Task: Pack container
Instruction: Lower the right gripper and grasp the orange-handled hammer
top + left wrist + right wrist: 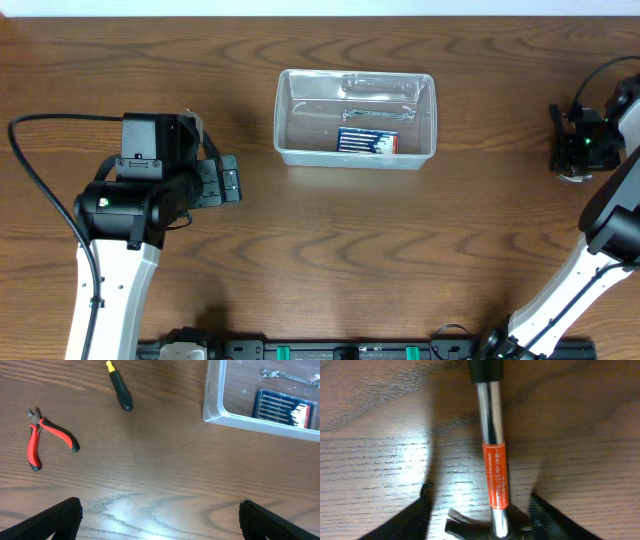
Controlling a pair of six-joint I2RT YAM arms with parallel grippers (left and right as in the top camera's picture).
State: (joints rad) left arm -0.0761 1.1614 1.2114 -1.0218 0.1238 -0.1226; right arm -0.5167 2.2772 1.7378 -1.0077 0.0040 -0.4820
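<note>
The clear plastic container [352, 160] stands at the back middle of the table. It holds a small blue drill-bit case [367, 141] and a silvery wrench [380, 113]. It also shows in the left wrist view [214, 407], at the upper right. My left gripper [160, 520] is open and empty over bare wood, left of the container. Red-handled pliers [45, 435] and a black screwdriver [120, 387] lie ahead of it. My right gripper [480, 515] is open low at the far right, its fingers on either side of a hammer's chrome shaft [492, 415] near the head.
The hammer has an orange label and a black grip that runs out of the top of the right wrist view. The pliers and screwdriver do not show in the overhead view, where the left arm [130, 205] covers that area. A black rail runs along the front edge.
</note>
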